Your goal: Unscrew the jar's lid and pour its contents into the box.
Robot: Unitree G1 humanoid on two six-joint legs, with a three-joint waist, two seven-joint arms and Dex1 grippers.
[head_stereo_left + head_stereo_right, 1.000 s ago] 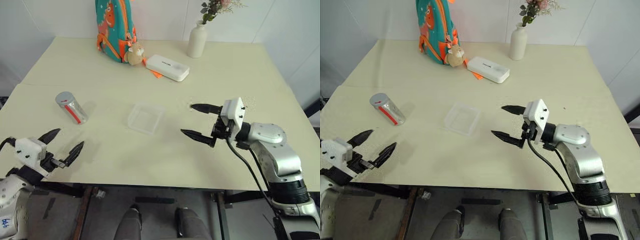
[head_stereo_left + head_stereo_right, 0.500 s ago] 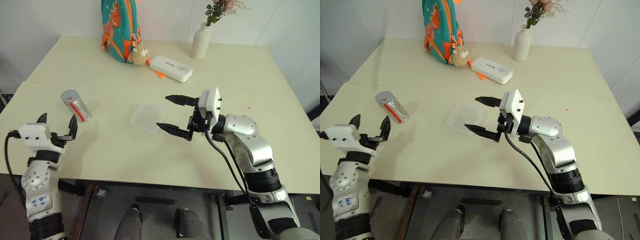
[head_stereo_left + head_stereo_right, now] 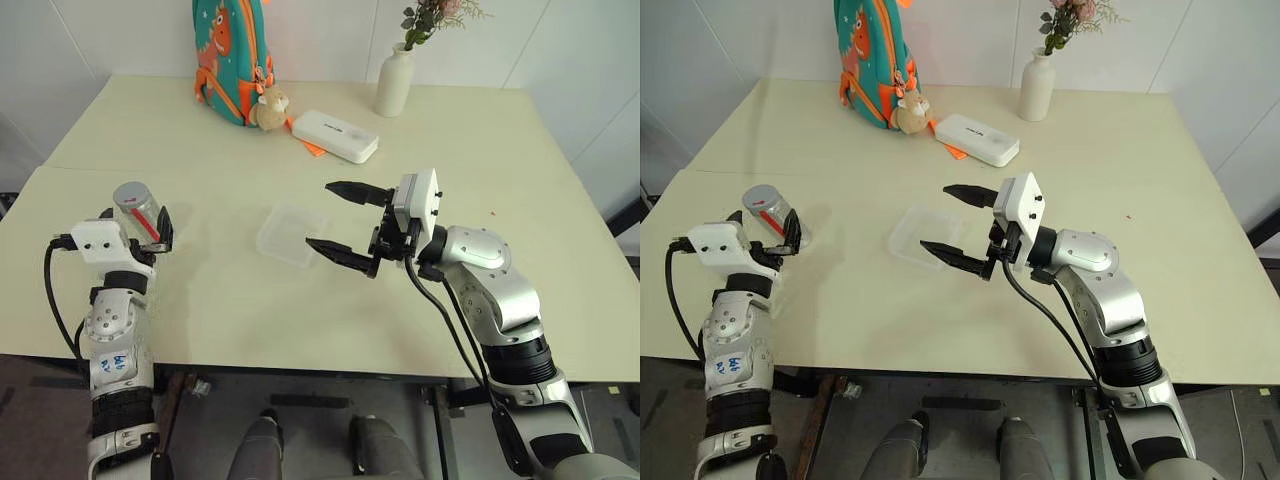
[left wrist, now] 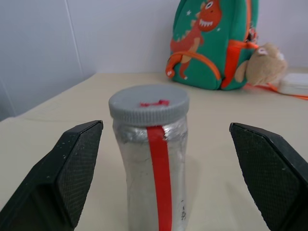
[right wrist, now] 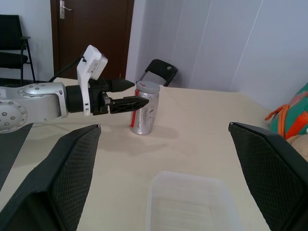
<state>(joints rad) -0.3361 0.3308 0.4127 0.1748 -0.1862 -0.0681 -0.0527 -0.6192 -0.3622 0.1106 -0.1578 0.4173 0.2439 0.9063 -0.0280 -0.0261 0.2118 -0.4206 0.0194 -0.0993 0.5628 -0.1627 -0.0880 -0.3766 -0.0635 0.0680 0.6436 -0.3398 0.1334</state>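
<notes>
The jar (image 4: 151,159) stands upright near the table's left edge, silvery with a red stripe down its side. The grey lid (image 4: 149,102) is screwed on top. Its contents are hidden inside. My left gripper (image 3: 135,222) is open, level with the jar, with a finger (image 4: 72,173) on each side and not touching it. The clear box (image 3: 290,235) lies mid-table with nothing visible in it. My right gripper (image 3: 320,215) hovers open over the box's right edge, pointing left, with nothing between its fingers. From the right wrist, the jar (image 5: 144,113) stands beyond the box (image 5: 192,202).
A green dinosaur backpack (image 3: 230,60) with a plush toy (image 3: 268,108) stands at the back. Next to it lie a flat white case (image 3: 335,135) and a white vase (image 3: 393,85) with flowers. The table's front edge (image 3: 300,365) runs just below both arms.
My left gripper has come forward from the table's front edge until its open fingers flank the jar. My right gripper has moved left over the box's edge. The camera view shifted.
</notes>
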